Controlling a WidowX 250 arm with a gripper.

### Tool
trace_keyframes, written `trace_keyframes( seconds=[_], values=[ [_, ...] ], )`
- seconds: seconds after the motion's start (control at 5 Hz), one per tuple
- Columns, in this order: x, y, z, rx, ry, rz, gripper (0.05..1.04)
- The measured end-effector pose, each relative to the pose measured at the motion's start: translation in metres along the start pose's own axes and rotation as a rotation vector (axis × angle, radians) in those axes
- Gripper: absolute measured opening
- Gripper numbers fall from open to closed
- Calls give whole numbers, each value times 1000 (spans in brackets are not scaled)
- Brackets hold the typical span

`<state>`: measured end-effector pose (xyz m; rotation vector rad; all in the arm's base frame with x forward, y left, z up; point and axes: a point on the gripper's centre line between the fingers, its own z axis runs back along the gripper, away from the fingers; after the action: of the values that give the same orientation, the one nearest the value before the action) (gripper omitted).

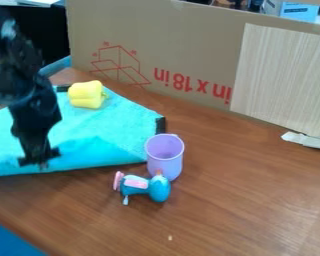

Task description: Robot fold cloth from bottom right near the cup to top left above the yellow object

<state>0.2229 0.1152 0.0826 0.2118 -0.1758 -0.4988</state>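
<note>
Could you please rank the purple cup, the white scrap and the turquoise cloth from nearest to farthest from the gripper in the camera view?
1. Turquoise cloth: right at the gripper.
2. Purple cup: by the cloth's right corner.
3. White scrap: at the far right.

I see a turquoise, soft, matt cloth (132, 131); a smooth, purple plastic-looking cup (165, 159), slight sheen; a brown wood-grain table (236, 200), semi-glossy; and a flat, matt brown cardboard panel (196, 40) with red print.
</note>
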Motion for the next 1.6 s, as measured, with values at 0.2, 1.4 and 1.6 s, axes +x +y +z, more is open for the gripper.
trace_keyframes(
  seconds=[0.2,1.4,1.6],
  values=[
    [11,25,5,4,40,50,55],
    [67,153,-15,55,-26,227,54],
    [72,167,-21,57,-16,239,54]
  ],
)
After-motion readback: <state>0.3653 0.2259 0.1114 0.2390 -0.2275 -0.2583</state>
